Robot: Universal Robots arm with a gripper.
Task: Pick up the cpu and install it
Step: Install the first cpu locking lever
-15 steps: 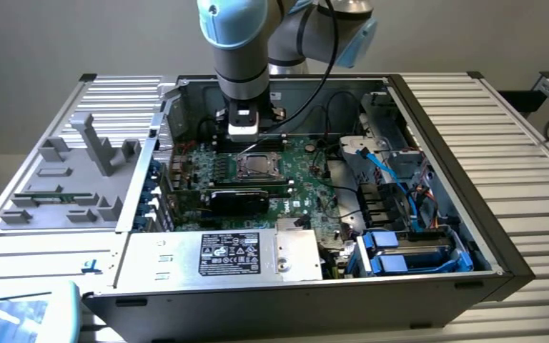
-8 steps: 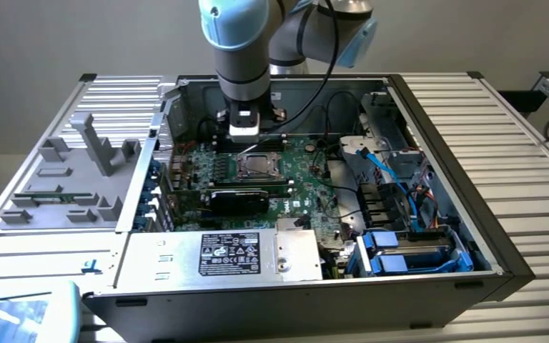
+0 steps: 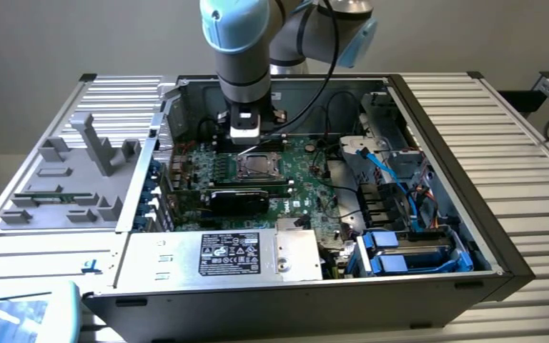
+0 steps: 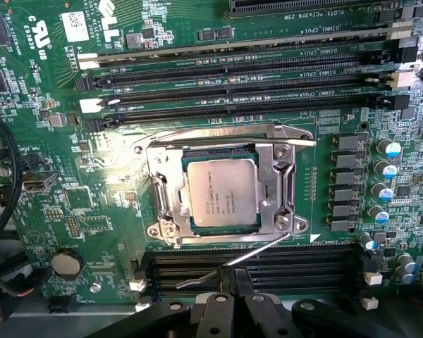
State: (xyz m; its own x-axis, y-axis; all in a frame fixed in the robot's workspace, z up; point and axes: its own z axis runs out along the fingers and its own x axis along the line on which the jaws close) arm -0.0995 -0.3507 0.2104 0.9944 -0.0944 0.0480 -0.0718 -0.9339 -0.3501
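Observation:
The cpu (image 4: 222, 191), a flat square chip with a silver-grey top, lies inside the metal socket frame (image 4: 278, 183) on the green motherboard (image 4: 56, 232). The frame's thin wire lever (image 4: 240, 260) angles out across the slots beside it. My gripper (image 4: 236, 290) is shut with nothing between its black fingertips, and it hovers just off one side of the socket. In the exterior view the gripper (image 3: 245, 141) hangs inside the open computer case, slightly above the cpu (image 3: 254, 167).
Black memory slots (image 4: 254, 77) flank the socket on both sides. A silver labelled box (image 3: 226, 256) sits at the case's near edge, with blue cables (image 3: 389, 179) on the exterior view's right. A grey fixture tray (image 3: 74, 179) lies outside the case on the left.

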